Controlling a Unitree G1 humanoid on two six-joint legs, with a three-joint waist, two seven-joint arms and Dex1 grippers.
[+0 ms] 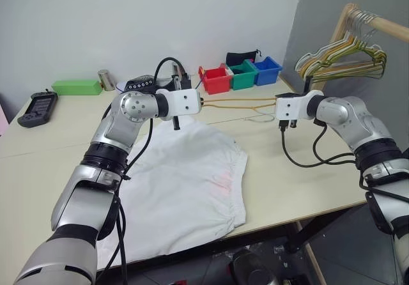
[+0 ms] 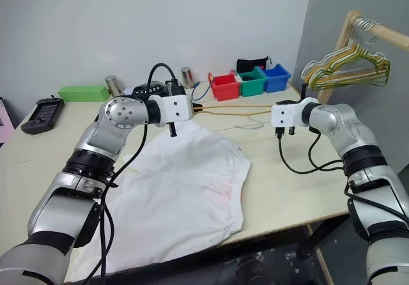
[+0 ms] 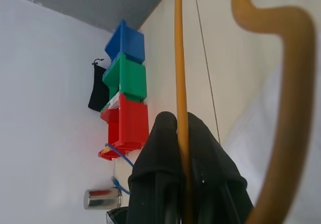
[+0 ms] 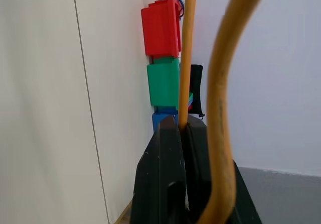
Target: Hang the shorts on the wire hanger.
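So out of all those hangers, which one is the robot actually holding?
The thin tan-gold wire hanger, gripped at each end by the left gripper and right gripper above the table. The other hangers, green, yellow and beige, hang untouched on the wooden rail.

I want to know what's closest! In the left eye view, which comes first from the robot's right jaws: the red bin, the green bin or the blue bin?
From the right gripper:
1. Blue bin, nearest, right end of the row.
2. Green bin, middle.
3. Red bin, farthest, left end.
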